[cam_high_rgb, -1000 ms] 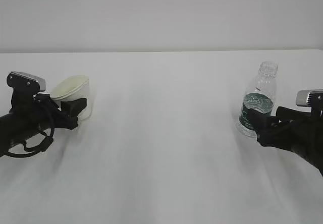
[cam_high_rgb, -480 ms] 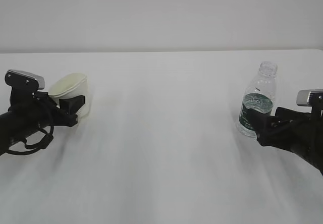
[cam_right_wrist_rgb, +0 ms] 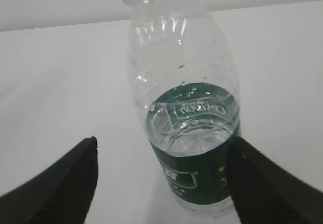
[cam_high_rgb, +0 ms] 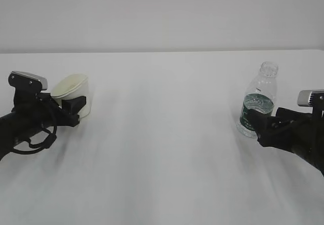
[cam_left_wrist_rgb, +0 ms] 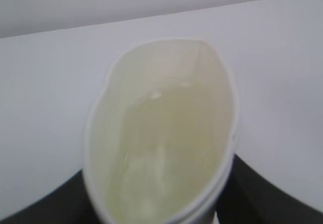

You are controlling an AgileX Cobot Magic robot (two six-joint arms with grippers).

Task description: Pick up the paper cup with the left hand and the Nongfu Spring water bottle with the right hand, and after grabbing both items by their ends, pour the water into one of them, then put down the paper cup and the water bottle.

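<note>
While gripped by left tool (cam_high_rgb: 76, 105), cup (cam_high_rgb: 72, 90) tilted, rim squeezed into an oval, mouth turned up and toward left arm (cam_high_rgb: 23, 123). Jaws closed on cup's lower wall, one dark finger (cam_left_wrist_rgb: 55, 204) at each side in wrist view. Cup interior (cam_left_wrist_rgb: 166, 143) pale cream, glossy at bottom; water there likely, not certain. Cup base close to table (cam_high_rgb: 162, 149); contact with table not resolvable.

Right tool (cam_high_rgb: 257, 126) set around lower part of bottle (cam_high_rgb: 259, 103), jaws spread wide. Right wrist view: bottle (cam_right_wrist_rgb: 184, 118) upright between fingers (cam_right_wrist_rgb: 60, 183), clear gap to the left finger, right finger just beside or touching label; cannot tell which. No firm grip seen. Bottle uncapped, standing on table. Water (cam_right_wrist_rgb: 189, 143) level about at top edge of green label (cam_right_wrist_rgb: 194, 178); droplets on inner wall above. Label lettering white, too blurred to read.

Bottle directly ahead of right tool, neck and mouth rising above fingers. Cup directly ahead of left tool, rim above fingers. Two tools well apart, at opposite ends of table, bare white surface between. Right arm (cam_high_rgb: 301, 139) low over table, grey wrist block (cam_high_rgb: 310, 97) on top.
</note>
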